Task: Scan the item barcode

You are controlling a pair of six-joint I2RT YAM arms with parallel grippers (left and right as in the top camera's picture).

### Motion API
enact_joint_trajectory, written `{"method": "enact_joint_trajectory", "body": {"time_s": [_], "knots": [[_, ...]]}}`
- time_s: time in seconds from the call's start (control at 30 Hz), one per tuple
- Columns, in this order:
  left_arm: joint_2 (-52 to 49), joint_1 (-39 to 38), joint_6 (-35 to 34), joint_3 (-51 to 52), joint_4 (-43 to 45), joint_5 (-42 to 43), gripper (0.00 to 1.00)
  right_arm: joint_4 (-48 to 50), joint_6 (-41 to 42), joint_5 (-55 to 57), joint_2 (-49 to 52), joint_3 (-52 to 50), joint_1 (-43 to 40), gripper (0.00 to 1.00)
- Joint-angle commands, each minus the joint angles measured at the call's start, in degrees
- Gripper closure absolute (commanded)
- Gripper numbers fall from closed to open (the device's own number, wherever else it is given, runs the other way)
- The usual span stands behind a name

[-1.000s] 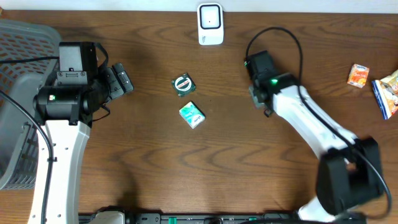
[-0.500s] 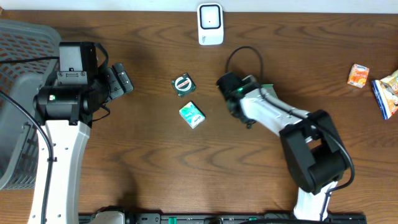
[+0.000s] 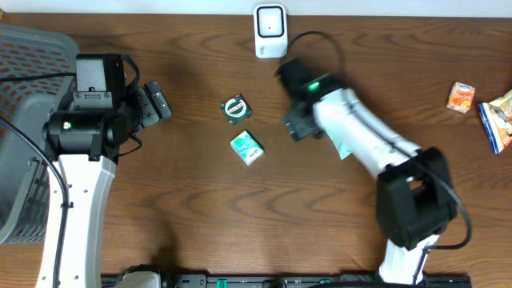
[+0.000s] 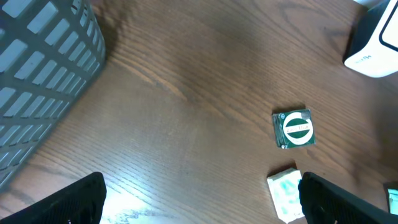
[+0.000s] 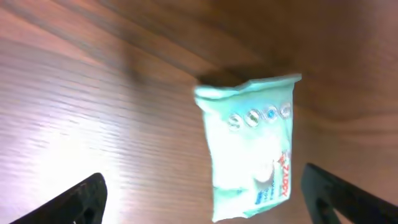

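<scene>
Beside the scanner [image 3: 270, 30], the right gripper [image 5: 208, 198] gapes empty over the packet [image 5: 249, 149]; next, probably regrasp it barcode-outward. The left gripper [image 4: 208, 202] gapes idle too.

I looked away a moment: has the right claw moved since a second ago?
Yes. The right claw swung left, ending closer to the white scanner.

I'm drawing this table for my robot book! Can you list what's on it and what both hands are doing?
scanner: white, at the far edge
middle: round-label pack, green-and-white pack beside it
pale green packet: lying flat, loose
right hand: open, packet not gripped
left hand: open, empty
basket: grey, far left
far right: orange snack, snack bag
</scene>
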State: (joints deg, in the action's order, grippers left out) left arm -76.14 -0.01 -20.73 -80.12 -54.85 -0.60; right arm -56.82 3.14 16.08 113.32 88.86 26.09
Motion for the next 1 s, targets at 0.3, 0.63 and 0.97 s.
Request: {"method": "enact_joint_trajectory", "body": {"time_s": [0.3,0.63,0.97], "knots": [[-0.04,0.26,0.35,0.02,0.0,-0.96,0.03,-0.74,-13.09,-29.99,2.1,-4.42,-23.15,0.18],[-0.07,0.26,0.35,0.02,0.0,-0.96,0.02,9.88,-13.03,-31.74,2.1,-14.25,-22.47,0.51],[-0.07,0.26,0.37,0.02,0.0,-0.96,0.02,14.82,-2.47,-41.29,2.08,-8.13,-20.06,0.99]]}}
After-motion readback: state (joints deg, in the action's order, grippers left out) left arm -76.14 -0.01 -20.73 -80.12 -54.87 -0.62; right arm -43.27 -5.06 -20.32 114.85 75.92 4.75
